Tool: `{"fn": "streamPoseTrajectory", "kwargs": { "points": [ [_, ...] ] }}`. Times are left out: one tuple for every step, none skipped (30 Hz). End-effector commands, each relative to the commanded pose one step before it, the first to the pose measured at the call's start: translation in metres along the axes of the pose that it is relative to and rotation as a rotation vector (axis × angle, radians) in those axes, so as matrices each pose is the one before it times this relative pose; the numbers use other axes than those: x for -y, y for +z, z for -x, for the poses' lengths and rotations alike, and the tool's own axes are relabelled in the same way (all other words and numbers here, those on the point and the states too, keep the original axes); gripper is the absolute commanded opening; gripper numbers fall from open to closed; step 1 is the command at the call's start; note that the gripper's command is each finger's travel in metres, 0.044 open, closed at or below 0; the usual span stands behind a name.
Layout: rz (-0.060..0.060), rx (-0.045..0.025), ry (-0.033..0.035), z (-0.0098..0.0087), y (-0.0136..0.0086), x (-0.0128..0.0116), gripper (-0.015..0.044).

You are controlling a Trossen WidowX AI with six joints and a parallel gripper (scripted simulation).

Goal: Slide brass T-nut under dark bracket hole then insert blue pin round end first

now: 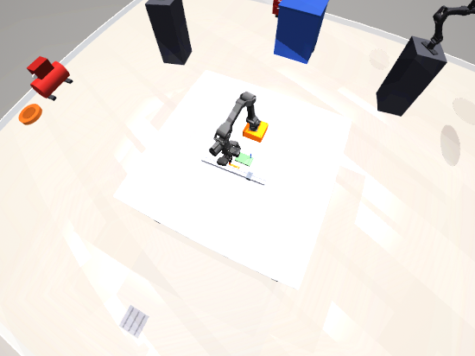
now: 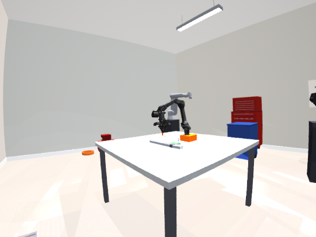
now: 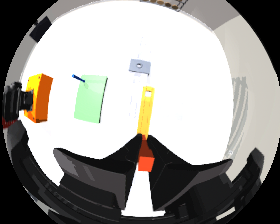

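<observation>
One blue pin [image 1: 250, 155] [image 2: 178, 139] [image 3: 78, 78]; one green tray [image 1: 244, 159] [image 2: 174, 143] [image 3: 90, 99]; one bracket [image 1: 250, 174] [image 2: 171, 145] [image 3: 139, 66]

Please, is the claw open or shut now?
Shut on the orange handle: in the wrist view, the claw has its fingers against both sides.

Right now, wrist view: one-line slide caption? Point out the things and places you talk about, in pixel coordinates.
Fingers [image 1: 223, 162] shut on the T-nut's orange handle [image 3: 145, 162], green tray [image 3: 90, 102] [image 1: 244, 159] and dark bracket [image 3: 139, 65] [image 1: 250, 174] ahead.
</observation>
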State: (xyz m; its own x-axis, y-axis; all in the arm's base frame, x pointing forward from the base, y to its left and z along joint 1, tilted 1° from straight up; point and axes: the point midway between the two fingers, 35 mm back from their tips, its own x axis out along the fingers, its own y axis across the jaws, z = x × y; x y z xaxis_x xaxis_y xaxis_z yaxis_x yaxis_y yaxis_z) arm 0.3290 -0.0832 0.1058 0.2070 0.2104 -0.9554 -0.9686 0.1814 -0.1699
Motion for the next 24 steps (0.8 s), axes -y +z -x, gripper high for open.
{"fn": "streamPoseTrajectory", "kwargs": {
  "points": [
    [0.0081,0.0064,-0.01341,-0.00043,0.00086,-0.00263,-0.015],
    [0.0006,0.00023,-0.00324,-0.00007,-0.00006,-0.00012,-0.015],
    [0.0006,0.00023,-0.00323,-0.00006,-0.00006,-0.00012,-0.015],
    [0.0006,0.00023,-0.00323,-0.00006,-0.00006,-0.00012,-0.015],
    [0.0006,0.00023,-0.00323,-0.00006,-0.00005,-0.00012,-0.015],
    [0.0006,0.00022,-0.00323,-0.00006,-0.00005,-0.00012,-0.015],
    [0.0007,0.00022,-0.00323,-0.00006,-0.00005,-0.00013,-0.015],
    [0.0007,0.00022,-0.00323,-0.00006,-0.00005,-0.00013,-0.015],
    [0.0007,0.00022,-0.00323,-0.00006,-0.00005,-0.00013,-0.015],
    [0.0007,0.00021,-0.00323,-0.00006,-0.00005,-0.00013,-0.015],
    [0.0007,0.00021,-0.00323,-0.00006,-0.00005,-0.00013,-0.015],
    [0.0007,0.00021,-0.00323,-0.00006,-0.00005,-0.00013,-0.015],
    [0.0007,0.0002,-0.00323,-0.00006,-0.00005,-0.00013,-0.015],
    [0.0007,0.0002,-0.00323,-0.00006,-0.00005,-0.00013,-0.015],
    [0.0007,0.0002,-0.00321,-0.00005,-0.00005,-0.00014,-0.015],
    [0.0007,0.00019,-0.00321,-0.00005,-0.00005,-0.00014,-0.015],
    [0.0007,0.00019,-0.00321,-0.00005,-0.00005,-0.00014,-0.015],
    [0.0007,0.00019,-0.00321,-0.00005,-0.00005,-0.00014,-0.015],
    [0.0007,0.00019,-0.0032,-0.00005,-0.00005,-0.00014,-0.015],
    [0.0007,0.00018,-0.0032,-0.00005,-0.00005,-0.00014,-0.015],
    [0.0007,0.00018,-0.0032,-0.00005,-0.00005,-0.00014,-0.015],
    [0.0007,0.00018,-0.0032,-0.00005,-0.00005,-0.00014,-0.015],
    [0.0007,0.00018,-0.0032,-0.00005,-0.00005,-0.00015,-0.015],
    [0.0007,0.00017,-0.0032,-0.00005,-0.00004,-0.00015,-0.015]
  ]
}}
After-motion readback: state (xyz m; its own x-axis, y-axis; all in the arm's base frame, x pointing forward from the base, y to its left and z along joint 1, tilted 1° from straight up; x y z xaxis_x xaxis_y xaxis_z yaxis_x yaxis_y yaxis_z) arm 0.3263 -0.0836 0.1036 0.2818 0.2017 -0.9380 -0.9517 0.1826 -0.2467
